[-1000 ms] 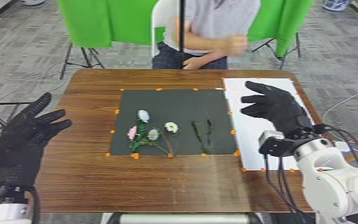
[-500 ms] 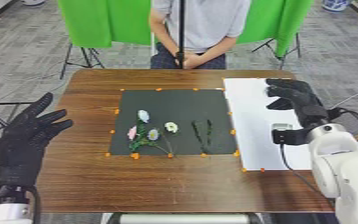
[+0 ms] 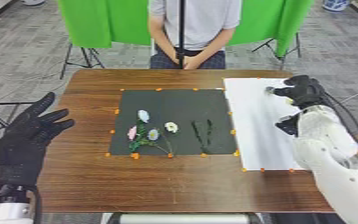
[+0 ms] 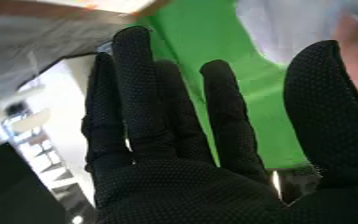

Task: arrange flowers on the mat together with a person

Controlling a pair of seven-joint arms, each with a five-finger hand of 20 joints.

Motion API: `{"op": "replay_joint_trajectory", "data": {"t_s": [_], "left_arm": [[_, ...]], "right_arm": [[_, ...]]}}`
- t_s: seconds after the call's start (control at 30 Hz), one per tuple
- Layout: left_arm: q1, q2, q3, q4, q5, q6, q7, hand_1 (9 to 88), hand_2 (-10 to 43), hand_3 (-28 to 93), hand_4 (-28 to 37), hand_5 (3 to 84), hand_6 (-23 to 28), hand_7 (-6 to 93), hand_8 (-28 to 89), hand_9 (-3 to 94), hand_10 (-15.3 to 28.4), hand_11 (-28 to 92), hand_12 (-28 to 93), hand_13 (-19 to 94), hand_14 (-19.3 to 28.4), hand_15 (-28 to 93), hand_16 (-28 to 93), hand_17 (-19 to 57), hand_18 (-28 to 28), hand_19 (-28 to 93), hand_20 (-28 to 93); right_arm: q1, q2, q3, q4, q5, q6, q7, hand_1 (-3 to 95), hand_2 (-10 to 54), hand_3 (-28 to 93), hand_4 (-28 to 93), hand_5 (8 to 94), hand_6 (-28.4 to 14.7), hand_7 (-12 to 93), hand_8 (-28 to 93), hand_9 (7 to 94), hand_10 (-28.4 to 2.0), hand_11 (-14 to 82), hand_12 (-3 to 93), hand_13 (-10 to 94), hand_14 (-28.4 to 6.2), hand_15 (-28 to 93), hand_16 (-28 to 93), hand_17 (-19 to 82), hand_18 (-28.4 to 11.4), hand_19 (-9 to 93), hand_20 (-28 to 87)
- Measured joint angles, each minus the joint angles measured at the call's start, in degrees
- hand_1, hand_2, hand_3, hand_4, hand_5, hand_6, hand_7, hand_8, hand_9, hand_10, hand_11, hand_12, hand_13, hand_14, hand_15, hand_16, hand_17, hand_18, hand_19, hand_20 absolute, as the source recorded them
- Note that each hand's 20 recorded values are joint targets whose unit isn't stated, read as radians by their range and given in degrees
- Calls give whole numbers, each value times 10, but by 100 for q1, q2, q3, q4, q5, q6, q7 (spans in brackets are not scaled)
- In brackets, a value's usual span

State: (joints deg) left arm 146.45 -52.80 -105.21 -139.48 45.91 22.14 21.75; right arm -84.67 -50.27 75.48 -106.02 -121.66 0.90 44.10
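1. I have my right hand [image 3: 306,91] at the far right corner of the desk [image 3: 158,187], over the edge of the white rectangular sheet [image 3: 262,150]. In the right wrist view its fingers [image 4: 143,100] are released: straight and a little apart, with the thumb standing wide of them.
2. Just beside those fingertips, the head view gives me something small and greyish [image 3: 270,90] on the sheet; it is too small for me to name.
3. My left hand [image 3: 20,145] is at the left side of the desk, well apart from the dark grey mat [image 3: 167,102]. Its fingers are released too, extended and spread, pointing away from me.
4. The flowers lie on the mat, between my two hands. Nearest the left fingers is the pink flower [image 3: 132,133]. The white, long-headed flower [image 3: 143,115] lies farther from me, and the pale lilac-white flower [image 3: 153,134] sits just beside the pink one.
5. The round white flower with a yellowish centre [image 3: 171,127] is next, towards the right fingers.
6. Closest to the right hand on that mat are the dark green leafy stems [image 3: 208,137], side by side, with the sheet between them and the right fingers.
7. Beyond the right fingers, the wrist view shows me bright green cloth [image 4: 269,117].
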Motion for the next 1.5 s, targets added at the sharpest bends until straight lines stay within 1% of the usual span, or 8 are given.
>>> {"op": "replay_joint_trajectory", "data": {"t_s": [0.13,0.4,0.63,0.8,0.93,1.1,1.37,1.5], "left_arm": [[-5,1,2,-6,0,6,12,168,67,762,-283,331,57,153,-110,354,196,248,109,259,284,561,-102,-87,241,513,145],[15,75,29,-12,-36,67,124,168,67,762,-283,331,57,153,-110,354,196,250,109,259,284,562,-102,-87,240,513,144],[-5,161,87,-12,-82,100,150,169,68,761,-283,331,57,153,-111,354,195,251,109,259,284,561,-102,-87,240,514,144],[-7,188,90,-11,-125,120,188,168,67,762,-283,330,57,152,-110,355,196,251,108,259,284,562,-102,-87,241,514,143],[-7,203,94,-9,-152,143,221,169,67,761,-283,330,57,153,-110,355,197,250,108,259,284,562,-102,-87,241,514,143],[-36,203,140,-1,-152,143,218,169,68,761,-283,330,57,153,-110,354,196,250,109,260,284,562,-102,-87,240,514,143],[-66,206,140,1,-152,142,215,170,68,761,-283,330,57,152,-110,355,196,252,109,260,284,563,-102,-87,241,515,143],[-62,204,121,-1,-152,142,205,171,67,762,-283,330,56,154,-110,356,196,252,109,260,284,563,-102,-87,241,515,143]], "right_arm": [[478,92,-380,384,-45,-723,228,329,-21,718,-249,456,-19,113,-105,452,-189,118,149,498,-170,575,82,186,-212,685,135],[1340,166,-1192,1477,0,-830,445,351,-28,732,-252,458,-19,116,-105,460,-195,124,149,512,-166,587,75,203,-211,707,116],[1758,184,-1634,1981,-292,-1245,712,377,-37,737,-262,483,-10,127,-111,489,-186,138,147,530,-159,591,69,215,-208,719,97],[1845,172,-1659,2181,-290,-1302,645,436,-55,731,-279,588,18,153,-130,597,-139,165,143,605,-127,555,83,242,-191,730,58],[1845,179,-1748,2299,-444,-1242,462,528,-77,636,-282,715,27,165,-35,717,-105,188,158,691,-78,534,129,285,-159,743,36],[1892,198,-2160,2555,-1074,-558,199,564,-94,634,-282,806,46,177,-2,849,-72,95,291,749,-45,504,216,315,-142,758,32],[1668,200,-2064,2166,-1263,-64,775,533,-95,653,-274,795,-9,165,30,833,-108,172,263,764,-87,544,167,322,-184,809,-5],[1580,239,-2031,1768,-1474,51,1080,445,-95,734,-273,592,-26,129,-106,676,-166,201,157,689,-121,559,141,283,-226,793,-37]]}}
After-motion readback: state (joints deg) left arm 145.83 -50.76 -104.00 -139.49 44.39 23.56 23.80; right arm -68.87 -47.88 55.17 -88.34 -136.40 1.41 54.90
